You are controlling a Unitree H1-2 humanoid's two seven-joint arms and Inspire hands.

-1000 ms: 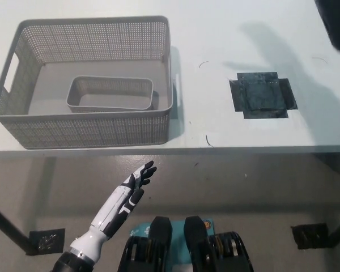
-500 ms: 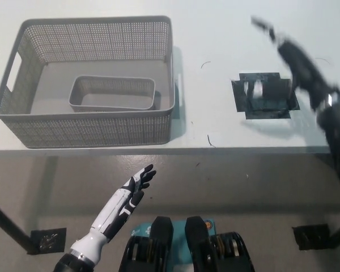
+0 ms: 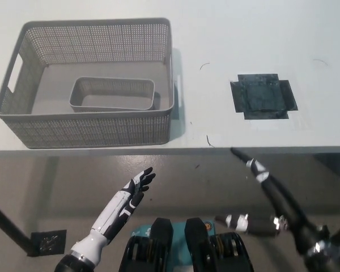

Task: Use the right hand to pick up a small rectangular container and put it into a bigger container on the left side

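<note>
A dark, cross-shaped patch, perhaps tape (image 3: 263, 96), lies on the white table (image 3: 243, 34).

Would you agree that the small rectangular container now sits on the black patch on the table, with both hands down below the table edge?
Not quite. The head view shows the small rectangular container lying inside the big basket on the left; the black patch is bare. Both the left hand and right hand are indeed below the table edge.

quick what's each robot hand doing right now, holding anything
Left robot hand: open, holding nothing, below the table edge.
Right robot hand: open, holding nothing, low in front of the table.
</note>
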